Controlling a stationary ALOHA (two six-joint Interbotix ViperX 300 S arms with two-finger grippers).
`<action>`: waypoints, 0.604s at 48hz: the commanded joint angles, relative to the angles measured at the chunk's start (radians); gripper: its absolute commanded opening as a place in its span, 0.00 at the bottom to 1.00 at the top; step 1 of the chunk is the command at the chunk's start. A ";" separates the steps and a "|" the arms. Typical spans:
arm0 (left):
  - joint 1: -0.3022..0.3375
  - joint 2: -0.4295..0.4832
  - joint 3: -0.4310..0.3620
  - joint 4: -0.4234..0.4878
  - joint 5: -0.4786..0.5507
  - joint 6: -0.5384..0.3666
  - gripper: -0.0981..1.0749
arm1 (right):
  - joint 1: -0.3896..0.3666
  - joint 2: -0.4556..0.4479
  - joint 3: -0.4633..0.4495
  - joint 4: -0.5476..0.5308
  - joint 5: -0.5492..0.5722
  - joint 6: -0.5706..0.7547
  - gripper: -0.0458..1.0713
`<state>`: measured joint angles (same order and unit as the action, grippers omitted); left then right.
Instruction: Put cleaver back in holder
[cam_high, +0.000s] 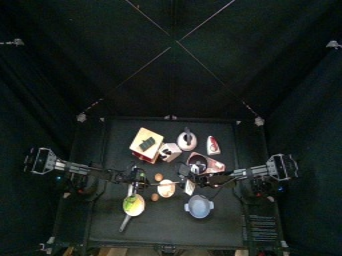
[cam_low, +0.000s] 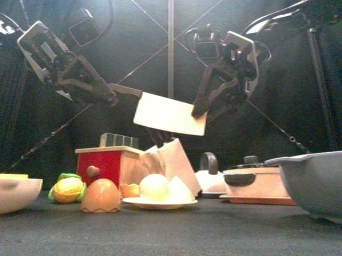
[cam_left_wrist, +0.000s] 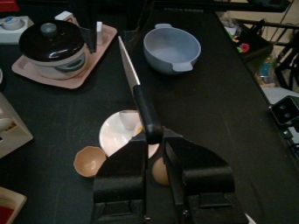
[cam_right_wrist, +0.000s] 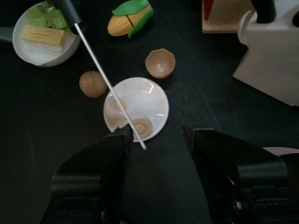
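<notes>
Front view gives us the clearest read: the cleaver (cam_low: 171, 113) hangs in the air above the counter (cam_low: 160, 235), its broad blade side-on to us, with the left gripper (cam_low: 127, 93) clenched on the handle. The right gripper (cam_low: 211, 106) sits just beside the blade's far end with its jaws spread wide, grasping nothing; we judge it is there to steady or take over the blade, though we cannot tell whether it touches the metal.

The holder (cam_low: 112, 163), a whitish block, stands on the counter below the blade, so we reckon the cleaver is held high to clear the clutter in front before it comes down to the slot.

Left wrist view shows what the front hides: the black handle (cam_left_wrist: 142, 109) running out between the clenched jaws, the blade seen edge-on, and beyond it the blue bowl (cam_left_wrist: 172, 48) and the tray (cam_left_wrist: 70, 77) with a dark pot.

Right wrist view looks straight down past its spread jaws onto the white plate (cam_right_wrist: 138, 105) and two eggshell halves (cam_right_wrist: 160, 62), with the blade only a thin line
</notes>
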<state>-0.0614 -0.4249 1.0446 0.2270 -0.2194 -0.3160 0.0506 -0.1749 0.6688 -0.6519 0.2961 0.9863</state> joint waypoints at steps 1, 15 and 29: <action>0.002 -0.058 -0.021 -0.041 0.041 0.002 0.48 | -0.002 -0.058 -0.003 -0.002 -0.006 0.002 0.79; 0.048 -0.285 -0.074 -0.087 0.365 -0.006 0.47 | -0.106 -0.106 0.029 -0.023 -0.138 0.009 0.79; 0.163 -0.327 -0.250 -0.005 0.681 -0.002 0.47 | -0.336 -0.081 0.058 0.020 -0.350 0.006 0.78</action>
<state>0.0752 -0.7501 0.8636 0.1963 0.4157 -0.3175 -0.2286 -0.2562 0.7317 -0.6366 -0.0046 0.9940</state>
